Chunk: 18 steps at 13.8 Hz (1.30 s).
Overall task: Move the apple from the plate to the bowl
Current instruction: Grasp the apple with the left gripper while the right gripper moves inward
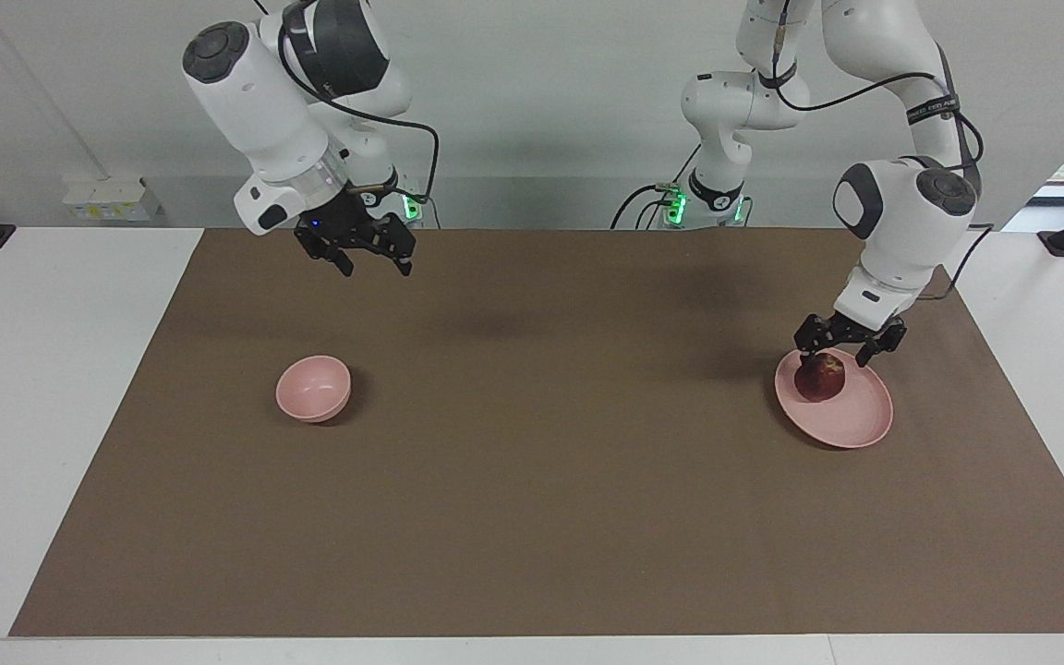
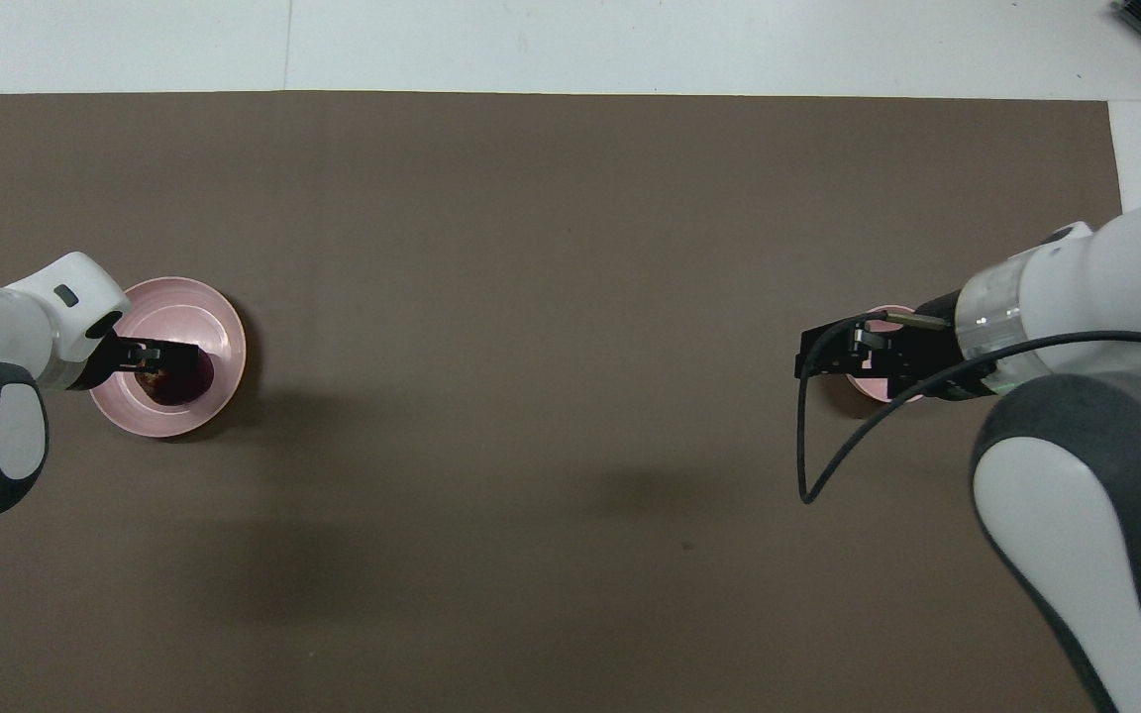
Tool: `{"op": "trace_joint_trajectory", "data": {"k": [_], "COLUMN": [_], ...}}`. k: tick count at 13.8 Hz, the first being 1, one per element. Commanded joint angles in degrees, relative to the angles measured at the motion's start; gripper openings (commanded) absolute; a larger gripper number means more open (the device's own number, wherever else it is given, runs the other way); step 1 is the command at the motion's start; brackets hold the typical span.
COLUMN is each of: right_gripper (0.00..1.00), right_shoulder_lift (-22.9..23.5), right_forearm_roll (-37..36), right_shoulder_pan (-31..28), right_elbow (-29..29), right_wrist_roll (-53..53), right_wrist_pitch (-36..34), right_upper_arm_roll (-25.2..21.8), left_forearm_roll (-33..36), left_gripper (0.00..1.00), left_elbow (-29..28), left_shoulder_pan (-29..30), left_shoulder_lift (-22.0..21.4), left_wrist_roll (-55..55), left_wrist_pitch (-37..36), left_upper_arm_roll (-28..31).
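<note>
Even, bright light falls from above. Soft blurred arm shadows lie on the brown mat (image 1: 532,443); a short dark one hugs the bowl (image 1: 312,388). Both views are sharp, without glare.

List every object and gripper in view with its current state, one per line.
apple: resting on the plate, not lifted.
plate: flat on the mat, holding the apple.
bowl: upright, empty.
left gripper: open, fingers coming down just above the apple.
right gripper: open, empty, raised above the mat.
</note>
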Motion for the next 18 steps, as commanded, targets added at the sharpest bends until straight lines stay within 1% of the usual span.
{"op": "trace_joint_trajectory", "data": {"k": [1,3,4,5,6,7,8,9,10,11,12,14,15,16,18], "right_gripper": [1.0,1.0,1.0,1.0,1.0,1.0,1.0,1.0,1.0,1.0,1.0,1.0,1.0,1.0,1.0], "right_shoulder_lift": [1.01,1.01,1.27,2.05,2.84,3.37,3.47,3.64,3.99,4.08,4.08,4.61,5.39,5.92,6.89], "right_forearm_roll": [1.37,2.42,4.69,6.63,7.43,7.44,7.44,7.44,7.52,8.48,12.15,17.08,19.8,21.92,24.48], "right_shoulder_pan": [2.64,2.73,2.82,3.78,5.96,7.72,9.48,10.72,11.6,11.96,11.87,11.96,12.66,14.23,16.34], "right_elbow": [-0.68,-0.68,-0.68,-0.77,-0.68,-1.2,-2.08,-2.44,-2.79,-2.97,-3.05,-3.06,-3.06,-3.06,-3.06], "right_wrist_roll": [1.64,2.43,4.35,5.85,7.69,10.23,12.95,14.89,16.13,17.1,18.24,21.66,23.6,26.05,31.41], "right_wrist_pitch": [2.6,2.6,2.77,2.95,3.47,5.39,7.67,9.09,9.71,10.33,11.64,14.1,15.85,18.39,23.85], "right_upper_arm_roll": [0.01,0.01,0.01,0.01,-0.08,0.01,0.01,0.01,0.01,0.01,0.01,0.01,0.01,0.01,0.01], "left_forearm_roll": [-1.79,-2.85,-2.85,-3.03,-3.12,-3.12,-3.12,-3.12,-3.12,-3.12,-3.12,-3.12,-3.12,-3.12,-3.29], "left_gripper": [1.0,1.0,1.0,0.95,0.9,0.87,0.79,0.66,0.39,0.2,0.0,0.0,0.0,0.0,0.0], "left_elbow": [-1.32,-2.82,-2.82,-3.08,-4.04,-4.75,-5.19,-5.28,-5.28,-4.93,-4.58,-3.09,-2.65,-1.43,0.94], "left_shoulder_pan": [0.55,0.55,0.64,0.73,0.81,0.81,0.99,0.99,0.99,0.82,0.55,0.37,0.37,0.46,0.2], "left_shoulder_lift": [1.8,1.72,1.8,2.67,2.86,2.6,2.33,2.33,2.24,2.33,2.68,2.51,1.55,-0.29,-3.02], "left_wrist_roll": [0.76,0.93,1.02,1.54,1.64,1.64,1.64,1.55,1.64,1.64,1.64,1.55,1.64,1.64,1.81], "left_wrist_pitch": [4.74,5.99,6.17,6.78,8.0,8.19,8.19,8.02,7.67,7.75,8.1,7.75,7.66,7.4,5.04], "left_upper_arm_roll": [-0.15,-0.24,-0.15,-0.15,-0.15,-0.15,-0.15,-0.15,-0.15,-0.15,-0.15,-0.15,-0.15,-0.24,-1.02]}}
